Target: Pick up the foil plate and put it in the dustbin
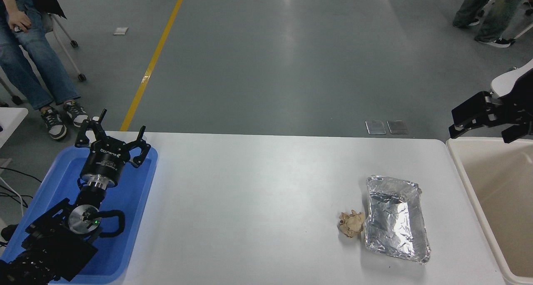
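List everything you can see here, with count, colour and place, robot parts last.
foil plate: one, shiny silver, table's right part
paper ball: one, tan, against the plate's left side
dustbin: one, beige, off the table's right end
tray: one, blue, table's left end
table: one, white
people: two, top corners, a seated person at left
left gripper: black, open, over the tray
right gripper: black, open, above the dustbin's far rim

Foil plate (396, 218): shiny, crinkled aluminium. Paper ball (352, 223): crumpled, matt tan. Dustbin (466, 181): smooth cream plastic. Tray (137, 201): glossy blue plastic. Table (250, 201): smooth, matt white
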Controlling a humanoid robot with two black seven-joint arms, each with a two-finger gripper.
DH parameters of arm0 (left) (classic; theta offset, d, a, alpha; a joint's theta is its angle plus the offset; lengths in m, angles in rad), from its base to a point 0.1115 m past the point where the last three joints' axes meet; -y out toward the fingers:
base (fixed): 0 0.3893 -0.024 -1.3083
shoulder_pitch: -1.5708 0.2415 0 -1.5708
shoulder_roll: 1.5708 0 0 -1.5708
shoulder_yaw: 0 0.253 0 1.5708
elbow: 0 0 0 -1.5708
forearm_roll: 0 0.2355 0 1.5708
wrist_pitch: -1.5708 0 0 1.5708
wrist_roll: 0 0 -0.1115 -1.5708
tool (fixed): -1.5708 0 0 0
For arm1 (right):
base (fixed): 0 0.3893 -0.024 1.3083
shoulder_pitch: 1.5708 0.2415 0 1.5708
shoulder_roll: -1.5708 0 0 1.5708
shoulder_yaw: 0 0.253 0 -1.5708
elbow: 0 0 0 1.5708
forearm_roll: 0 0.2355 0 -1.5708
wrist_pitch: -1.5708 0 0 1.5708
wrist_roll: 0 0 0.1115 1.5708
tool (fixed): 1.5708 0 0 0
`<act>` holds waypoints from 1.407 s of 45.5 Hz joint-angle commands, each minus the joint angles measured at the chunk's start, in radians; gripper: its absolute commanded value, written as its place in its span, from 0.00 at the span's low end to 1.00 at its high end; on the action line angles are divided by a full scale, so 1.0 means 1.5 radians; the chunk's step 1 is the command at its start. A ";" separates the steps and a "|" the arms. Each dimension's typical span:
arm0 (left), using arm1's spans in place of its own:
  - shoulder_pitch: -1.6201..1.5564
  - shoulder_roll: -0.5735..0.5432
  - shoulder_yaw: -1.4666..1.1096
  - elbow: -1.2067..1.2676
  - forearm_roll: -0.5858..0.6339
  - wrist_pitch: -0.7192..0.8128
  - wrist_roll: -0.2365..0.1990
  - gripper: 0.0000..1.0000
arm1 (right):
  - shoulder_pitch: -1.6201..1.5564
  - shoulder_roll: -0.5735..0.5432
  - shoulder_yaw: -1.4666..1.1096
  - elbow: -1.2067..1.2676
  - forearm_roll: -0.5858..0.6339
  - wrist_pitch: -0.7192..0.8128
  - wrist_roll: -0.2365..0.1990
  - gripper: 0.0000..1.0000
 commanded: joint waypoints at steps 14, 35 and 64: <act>0.000 0.000 0.000 0.000 0.000 0.000 -0.001 1.00 | -0.031 -0.001 0.000 -0.075 0.020 0.000 0.002 1.00; 0.000 0.000 0.000 0.000 0.000 0.000 0.000 1.00 | -0.047 0.001 -0.007 -0.071 0.036 0.000 0.002 1.00; 0.000 0.000 0.000 0.000 0.000 0.000 -0.001 1.00 | -0.370 0.023 0.024 -0.084 0.021 -0.242 0.001 1.00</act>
